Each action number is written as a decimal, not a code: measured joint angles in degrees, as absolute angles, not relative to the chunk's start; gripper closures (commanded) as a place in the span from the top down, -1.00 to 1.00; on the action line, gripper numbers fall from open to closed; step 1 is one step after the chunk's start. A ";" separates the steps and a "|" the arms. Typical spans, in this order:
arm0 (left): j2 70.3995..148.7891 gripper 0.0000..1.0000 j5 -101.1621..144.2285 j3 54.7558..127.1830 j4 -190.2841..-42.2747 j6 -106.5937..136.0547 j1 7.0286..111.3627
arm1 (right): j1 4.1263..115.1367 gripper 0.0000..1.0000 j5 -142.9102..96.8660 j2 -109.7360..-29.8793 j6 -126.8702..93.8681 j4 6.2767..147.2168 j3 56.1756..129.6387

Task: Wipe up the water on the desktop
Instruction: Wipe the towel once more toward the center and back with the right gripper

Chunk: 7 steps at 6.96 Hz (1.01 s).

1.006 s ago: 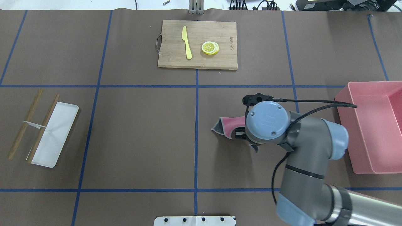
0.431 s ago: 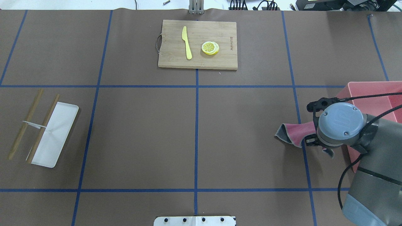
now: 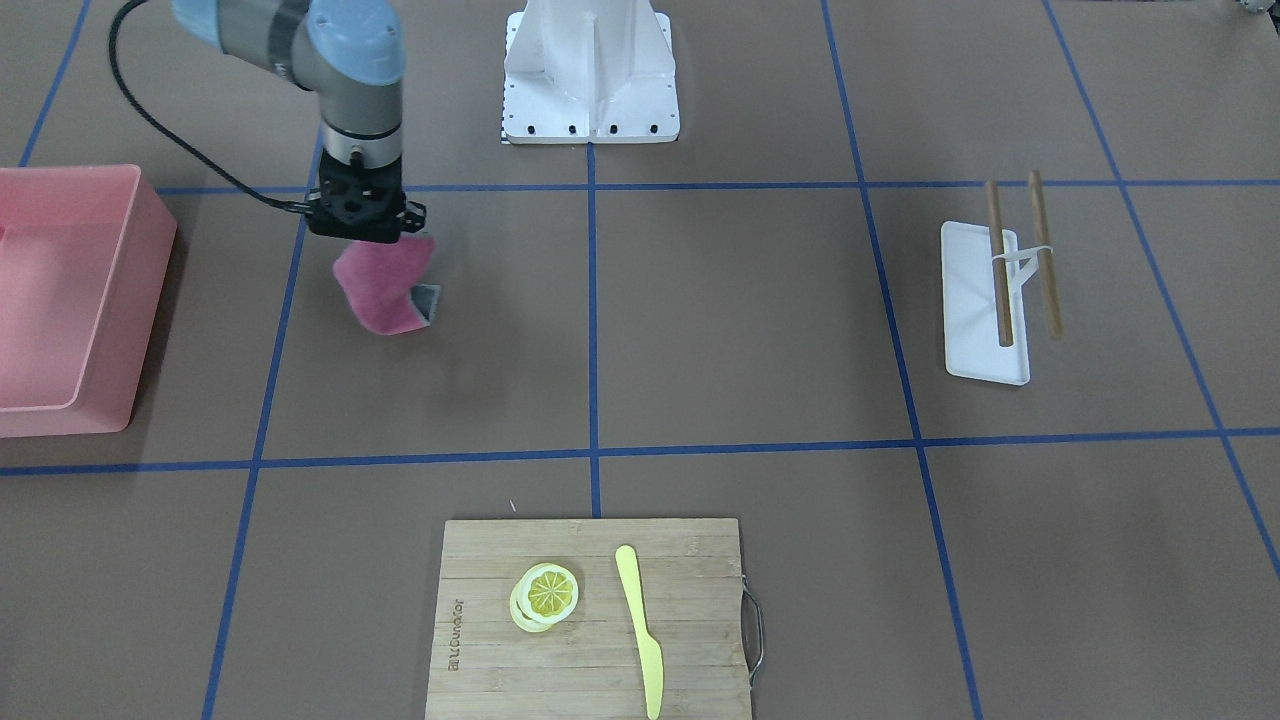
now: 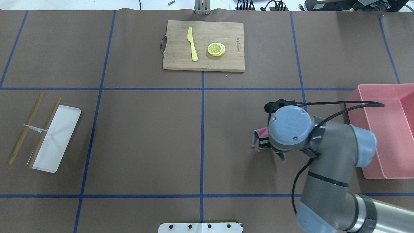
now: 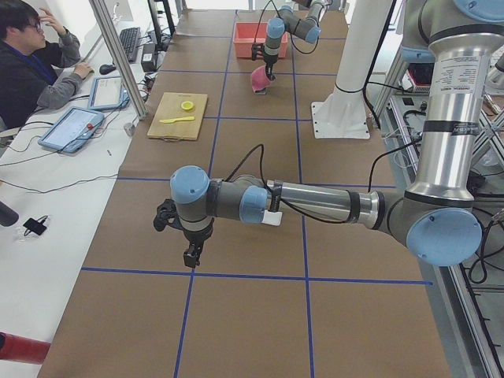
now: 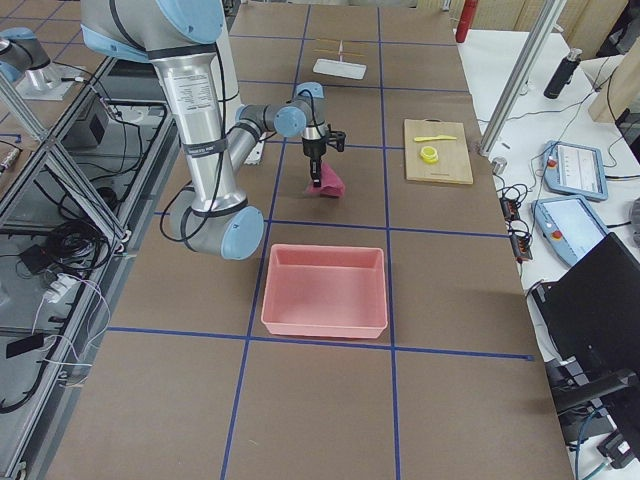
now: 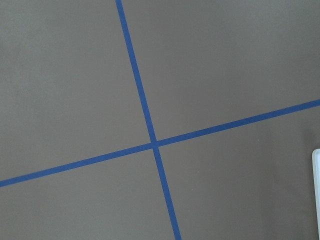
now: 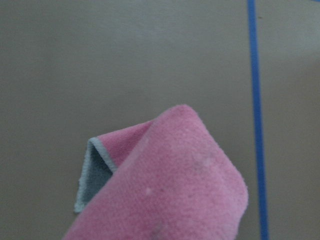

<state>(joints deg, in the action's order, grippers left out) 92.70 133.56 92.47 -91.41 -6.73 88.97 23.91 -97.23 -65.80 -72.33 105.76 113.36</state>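
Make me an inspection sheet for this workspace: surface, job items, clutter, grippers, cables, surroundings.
Surface: matte brown desktop with blue tape grid; no water visible.
Job's things: pink cloth with grey underside, hanging from the right gripper; contact with desktop unclear.
Clutter: bamboo cutting board carrying yellow plastic knife and lemon slices; white rectangular tray and two wooden sticks; pink plastic bin.
Grippers: right gripper shut on the cloth; left gripper above bare desktop, state not readable.
Cables: black cable looping from the right wrist.
Surroundings: seated operator at a side table with tablets.
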 measured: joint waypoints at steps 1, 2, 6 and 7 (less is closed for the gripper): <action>90.47 0.97 133.65 93.16 -91.75 -6.65 89.54 | 21.98 -1.00 -97.05 -59.89 -77.52 105.55 111.62; 88.22 0.97 133.74 94.96 -91.76 -5.46 90.14 | 20.40 -1.00 -96.84 -54.99 -82.64 105.23 110.75; 86.15 0.97 133.85 97.33 -91.58 0.69 90.40 | 20.33 -1.00 -95.73 -57.42 -82.98 101.72 111.07; 86.21 0.97 133.86 97.35 -91.62 0.82 90.37 | 21.14 -1.00 -96.32 -62.19 -78.44 105.44 113.68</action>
